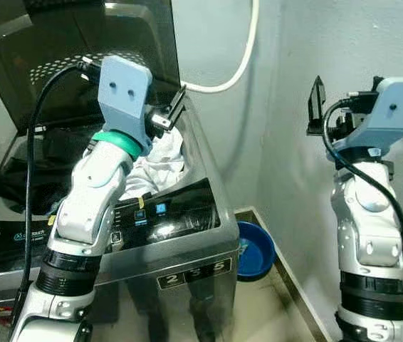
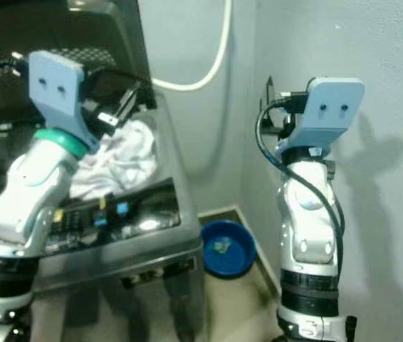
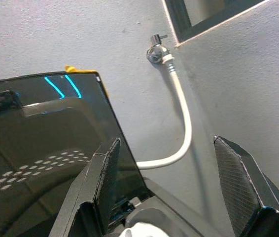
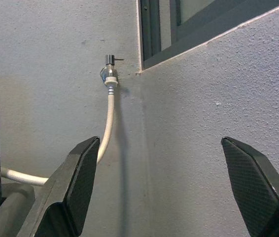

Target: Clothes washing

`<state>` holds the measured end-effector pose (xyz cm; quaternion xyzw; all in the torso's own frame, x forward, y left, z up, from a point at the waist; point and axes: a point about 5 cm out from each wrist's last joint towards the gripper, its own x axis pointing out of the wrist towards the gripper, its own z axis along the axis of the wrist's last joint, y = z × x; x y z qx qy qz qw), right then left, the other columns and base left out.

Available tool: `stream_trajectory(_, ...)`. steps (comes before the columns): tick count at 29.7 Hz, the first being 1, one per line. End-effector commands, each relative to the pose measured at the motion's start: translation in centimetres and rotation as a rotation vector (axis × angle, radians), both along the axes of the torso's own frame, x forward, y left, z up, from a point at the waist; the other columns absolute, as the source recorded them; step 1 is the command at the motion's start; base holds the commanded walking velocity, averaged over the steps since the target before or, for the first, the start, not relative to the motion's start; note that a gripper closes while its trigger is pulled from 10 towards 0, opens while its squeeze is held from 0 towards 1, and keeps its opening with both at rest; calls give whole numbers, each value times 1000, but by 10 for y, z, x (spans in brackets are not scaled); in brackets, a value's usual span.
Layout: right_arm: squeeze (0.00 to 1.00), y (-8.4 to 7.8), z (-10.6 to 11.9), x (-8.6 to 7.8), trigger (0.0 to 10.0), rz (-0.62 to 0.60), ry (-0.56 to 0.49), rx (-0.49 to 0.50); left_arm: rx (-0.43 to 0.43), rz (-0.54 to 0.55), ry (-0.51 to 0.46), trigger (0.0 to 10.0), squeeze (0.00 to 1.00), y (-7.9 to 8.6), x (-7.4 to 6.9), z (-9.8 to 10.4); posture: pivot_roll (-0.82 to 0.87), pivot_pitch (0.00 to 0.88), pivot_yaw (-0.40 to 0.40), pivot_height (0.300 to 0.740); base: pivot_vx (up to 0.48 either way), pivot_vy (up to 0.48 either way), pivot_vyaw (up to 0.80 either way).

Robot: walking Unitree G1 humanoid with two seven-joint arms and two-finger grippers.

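Our left end effector [image 1: 169, 114] hangs open and empty left of centre, high in the frame, right above the white cloth [image 1: 160, 162] heaped in the washer [image 1: 187, 235] mouth, so it's the nearer arm. Right end effector [image 1: 317, 100], also open, sits far right by the wall.

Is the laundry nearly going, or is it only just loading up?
Still loading, it seems. Done: the washing machine lid is up. In hand: white clothes heaped at the tub's rim, left gripper open above them. The right gripper waits open by the wall. Left: pushing clothes in, closing, starting.
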<state>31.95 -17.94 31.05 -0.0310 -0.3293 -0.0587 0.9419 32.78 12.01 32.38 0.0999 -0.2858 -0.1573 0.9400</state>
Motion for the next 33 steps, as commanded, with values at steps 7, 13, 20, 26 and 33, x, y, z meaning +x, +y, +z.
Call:
stream_trajectory(7, 0, 12, 1, 5, 10000, 67, 2, -1, 0, 77, -13, 10000, 0, 16, -6, 0, -33, 48, 64, 724, 0, 0, 0)
stream_trajectory(13, 0, 22, 2, 7, 10000, 128, -7, -13, -15, 95, -12, 10000, 0, 18, -7, -1, -23, 48, 43, 724, 0, 0, 0)
stream_trajectory(20, 0, 37, -10, 5, 10000, 323, 20, -12, -41, 102, 1, 10000, 0, 18, -8, -7, -17, 49, 11, 724, 0, 0, 0)
stream_trajectory(26, 0, 36, -20, 8, 10000, 357, 63, 3, -61, 126, 16, 10000, 0, 18, -12, -15, -1, 50, -26, 724, 0, 0, 0)
stream_trajectory(33, 0, 41, -20, 13, 10000, 395, 55, 9, -65, 148, 21, 10000, 0, 20, -14, -19, 21, 49, -46, 724, 0, 0, 0)
